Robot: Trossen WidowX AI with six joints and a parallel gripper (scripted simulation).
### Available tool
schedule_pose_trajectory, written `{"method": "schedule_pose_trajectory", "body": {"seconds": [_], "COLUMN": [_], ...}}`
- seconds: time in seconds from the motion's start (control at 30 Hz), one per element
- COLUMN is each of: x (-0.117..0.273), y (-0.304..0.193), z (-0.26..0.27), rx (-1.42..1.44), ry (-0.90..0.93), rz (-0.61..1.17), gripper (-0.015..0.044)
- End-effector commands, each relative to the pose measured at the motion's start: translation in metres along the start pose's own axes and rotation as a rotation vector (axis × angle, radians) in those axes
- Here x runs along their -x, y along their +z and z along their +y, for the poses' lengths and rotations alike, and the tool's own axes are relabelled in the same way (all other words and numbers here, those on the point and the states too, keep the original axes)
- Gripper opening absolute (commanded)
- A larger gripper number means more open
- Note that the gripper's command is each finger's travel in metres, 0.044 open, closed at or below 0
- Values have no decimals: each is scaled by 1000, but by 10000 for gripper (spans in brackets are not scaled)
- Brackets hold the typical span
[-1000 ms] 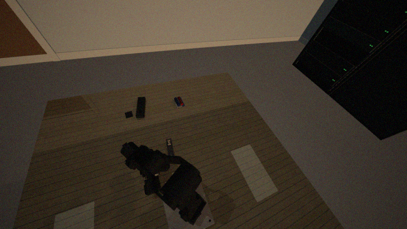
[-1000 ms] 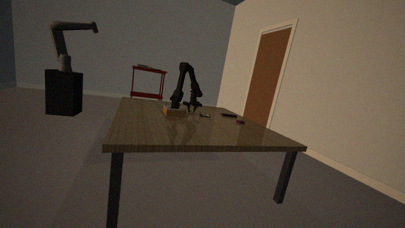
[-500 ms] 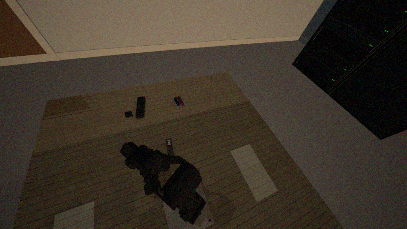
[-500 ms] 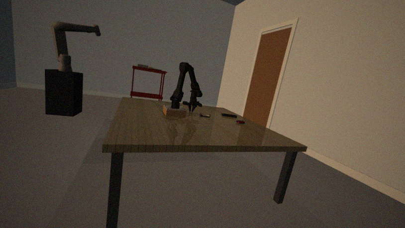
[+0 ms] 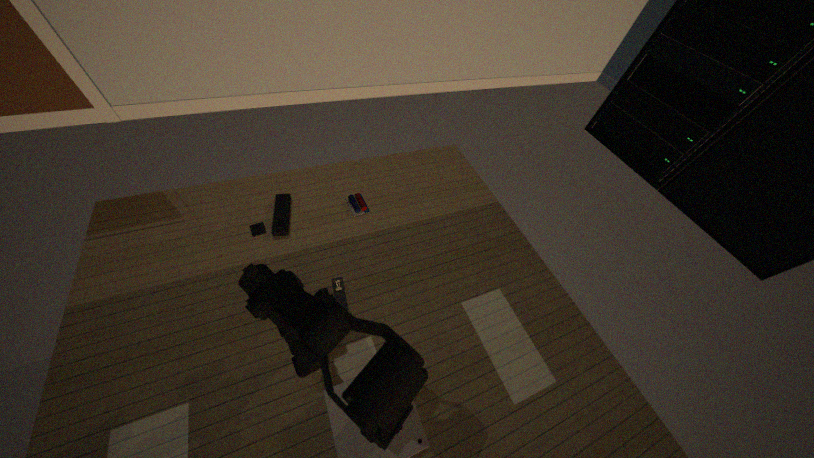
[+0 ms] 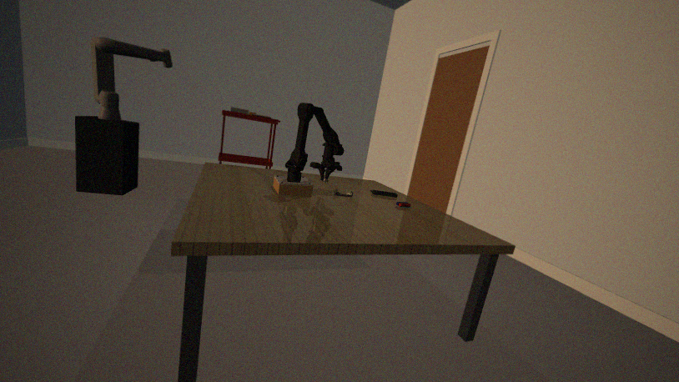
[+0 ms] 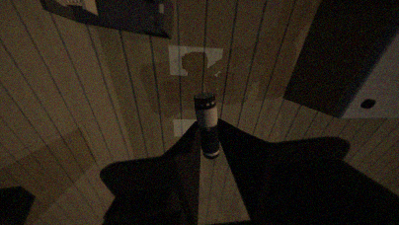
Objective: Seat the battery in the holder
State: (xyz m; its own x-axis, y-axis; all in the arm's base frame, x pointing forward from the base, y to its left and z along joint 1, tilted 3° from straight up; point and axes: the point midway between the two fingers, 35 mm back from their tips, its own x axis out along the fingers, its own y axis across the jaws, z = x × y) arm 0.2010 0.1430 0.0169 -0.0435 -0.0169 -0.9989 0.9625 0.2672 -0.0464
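Jaws (image 6: 325, 178) pinching cylindrical battery (image 7: 206, 118), black with pale band. Wrist view: long axis roughly 12-to-6 o'clock. Desk (image 5: 256, 398) (image 6: 332, 223) (image 7: 133, 99) wood-grained.

Arm (image 5: 318, 324) (image 6: 301, 128): matte black throughout, near-black in this light. Links slim, rounded edges; chunky blocky joint housings. Top view: broad rounded slab section, thin curved black strands, likely cables, looping off both sides. Gripper (image 6: 325, 172) (image 7: 207, 123) same black: wide lobed carriers either side, fingers tapering to narrow tips. Markings, screws on links: too dark to tell.
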Motion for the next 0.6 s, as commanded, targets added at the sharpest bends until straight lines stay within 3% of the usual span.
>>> {"method": "schedule_pose_trajectory", "body": {"seconds": [0.0,0.57], "x": [4,17], "y": [7,59], "z": [10,49], "rx": [104,716], "ry": [7,14], "rz": [2,-9], "gripper": [59,59]}}
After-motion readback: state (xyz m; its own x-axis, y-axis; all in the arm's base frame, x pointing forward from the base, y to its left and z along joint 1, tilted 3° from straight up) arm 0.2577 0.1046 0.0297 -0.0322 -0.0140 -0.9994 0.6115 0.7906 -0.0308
